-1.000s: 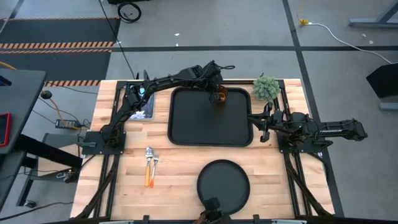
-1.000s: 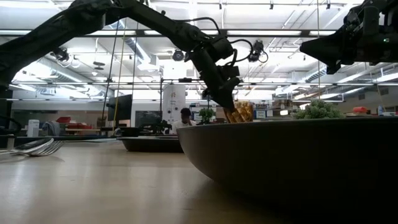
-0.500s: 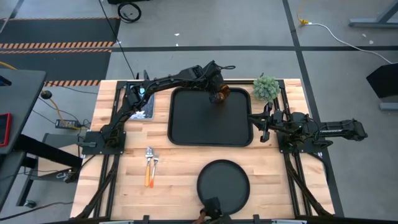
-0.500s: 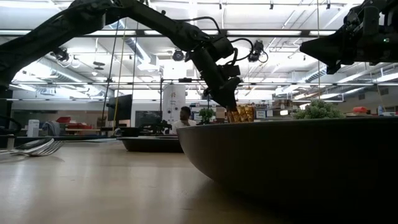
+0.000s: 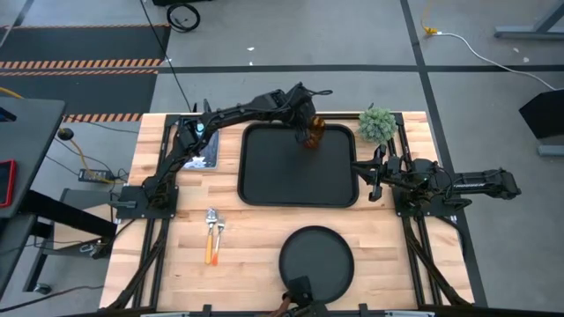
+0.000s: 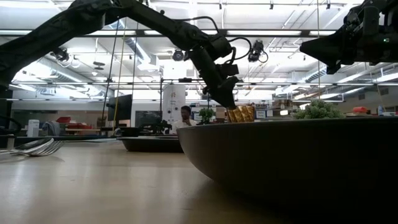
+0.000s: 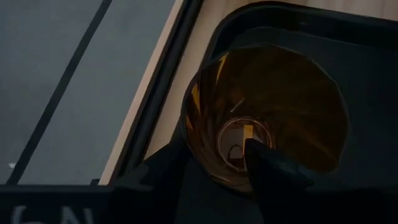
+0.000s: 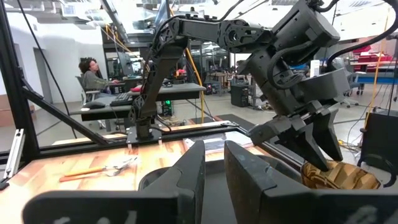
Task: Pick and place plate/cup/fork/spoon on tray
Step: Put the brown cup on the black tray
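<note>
While our right gripper [image 5: 369, 182] waits at the tray's [image 5: 273, 176] three o'clock, narrowly parted, our left gripper [image 5: 307, 134] releases the cup [image 5: 315, 134] at its one o'clock corner.

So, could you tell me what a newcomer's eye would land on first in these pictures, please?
Probably the left tool, reaching over the far right corner of the large black rectangular tray with its fingers opening on the rim of a small glossy amber tumbler. Next, the round flat black plate at the table's near edge, and the orange-handled fork and spoon lying together left of it.
</note>
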`<state>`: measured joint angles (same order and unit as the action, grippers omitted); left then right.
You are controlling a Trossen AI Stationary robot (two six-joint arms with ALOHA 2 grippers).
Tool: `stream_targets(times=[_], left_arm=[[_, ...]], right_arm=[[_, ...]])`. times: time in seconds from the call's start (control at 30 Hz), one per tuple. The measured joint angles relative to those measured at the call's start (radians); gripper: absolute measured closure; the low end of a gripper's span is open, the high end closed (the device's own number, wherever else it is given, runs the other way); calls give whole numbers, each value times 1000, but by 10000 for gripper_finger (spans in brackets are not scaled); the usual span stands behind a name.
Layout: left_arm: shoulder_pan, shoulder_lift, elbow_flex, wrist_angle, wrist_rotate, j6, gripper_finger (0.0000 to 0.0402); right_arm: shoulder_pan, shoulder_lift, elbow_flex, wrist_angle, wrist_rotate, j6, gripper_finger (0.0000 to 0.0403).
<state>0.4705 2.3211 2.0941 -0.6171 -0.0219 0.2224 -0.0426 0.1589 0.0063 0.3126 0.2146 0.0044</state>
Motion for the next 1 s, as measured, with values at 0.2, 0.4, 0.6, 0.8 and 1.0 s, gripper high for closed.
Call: stream_targets(times=[0.2, 0.4, 0.6, 0.8, 1.0], left_arm=[[5, -16, 0, -3, 0, 26, 224], [22, -55, 2, -34, -3, 41, 229], [40, -60, 2, -141, -29, 34, 230], [38, -32, -6, -169, -29, -8, 230], [6, 3, -7, -179, -28, -55, 230]], right_arm=[[0, 0, 0, 0, 0, 0, 334], [0, 0, 0, 0, 0, 0, 334], [0, 0, 0, 0, 0, 0, 334], [0, 0, 0, 0, 0, 0, 334], [0, 0, 0, 3, 0, 0, 334]])
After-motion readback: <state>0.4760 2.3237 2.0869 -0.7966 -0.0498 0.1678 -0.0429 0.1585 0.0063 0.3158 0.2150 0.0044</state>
